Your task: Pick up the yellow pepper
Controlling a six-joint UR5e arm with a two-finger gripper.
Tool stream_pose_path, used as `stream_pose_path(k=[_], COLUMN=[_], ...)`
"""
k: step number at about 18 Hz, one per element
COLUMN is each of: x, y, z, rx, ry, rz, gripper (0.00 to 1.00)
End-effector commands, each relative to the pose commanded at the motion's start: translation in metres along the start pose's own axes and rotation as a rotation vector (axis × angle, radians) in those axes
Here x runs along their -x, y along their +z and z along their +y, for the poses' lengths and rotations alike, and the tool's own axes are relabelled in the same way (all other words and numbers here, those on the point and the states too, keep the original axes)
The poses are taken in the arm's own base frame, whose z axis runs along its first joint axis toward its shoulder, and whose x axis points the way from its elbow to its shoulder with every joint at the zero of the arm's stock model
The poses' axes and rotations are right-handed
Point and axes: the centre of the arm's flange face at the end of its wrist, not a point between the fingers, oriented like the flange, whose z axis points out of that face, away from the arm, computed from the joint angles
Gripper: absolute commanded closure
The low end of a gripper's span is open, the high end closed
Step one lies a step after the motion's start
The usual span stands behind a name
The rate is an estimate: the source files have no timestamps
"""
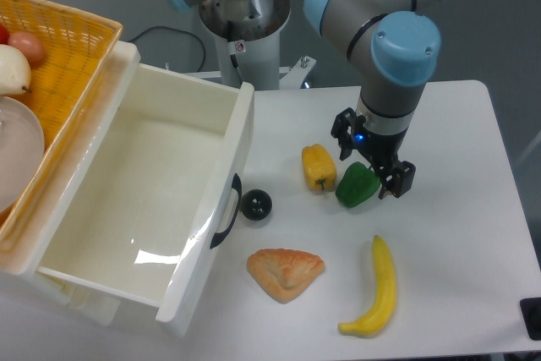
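From the fixed camera, the small glossy yellow bell pepper [318,166] lies on its side on the smooth white counter [473,234], lobed and blocky, its short dark stem pointing toward the front edge. Right beside it sits the shiny green bell pepper [355,185], the two nearly touching. The black two-finger gripper [377,166] hangs directly over the green one, a blue light glowing on its wrist; its fingers are spread fairly wide, well above the green pepper's top, and it holds nothing.

In front of the peppers lies a golden, flaky triangular pastry [286,273], matte and ridged, and to its right a long curved yellow banana [375,290] with a waxy sheen. A small glossy black ball [256,205] rests just beside the black handle of the big white plastic drawer-like bin [203,209], whose slick inside catches the ceiling light. Behind that, at the left edge, is a woven orange-yellow basket [68,48] with pale rounded items in it. The backdrop is plain grey wall, with the arm's silver base [245,23] at the rear.
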Motion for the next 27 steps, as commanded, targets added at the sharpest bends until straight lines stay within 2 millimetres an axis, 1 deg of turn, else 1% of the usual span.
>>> stream_pose_path(k=[2, 6, 13, 15, 17, 18, 20, 22, 24, 26, 27], x=[-0.002, -0.001, -0.015, -0.016, -0.015, -0.017, -0.018, -0.017, -0.016, -0.019, -0.023], y=[0.005, 0.004, 0.033, 0.035, 0.034, 0.037, 0.038, 0.038, 0.039, 0.046, 0.054], z=[0.0, 0.001, 0.005, 0.004, 0.004, 0.002, -0.005, -0.008, -0.008, -0.006, -0.001], rx=[0.002, -0.001, -0.04, -0.039, -0.045, -0.056, -0.096, -0.099, -0.101, -0.089, -0.085], ry=[0.009, -0.002, -0.018, -0.023, -0.064, -0.087, -0.138, -0.207, -0.22, -0.221, -0.22], rz=[0.008, 0.006, 0.07, 0.073, 0.063, 0.069, 0.069, 0.062, 0.052, 0.064, 0.08], gripper=[0.0, 0.0, 0.0, 0.0, 0.0, 0.0, 0.0, 0.0, 0.0, 0.0, 0.0])
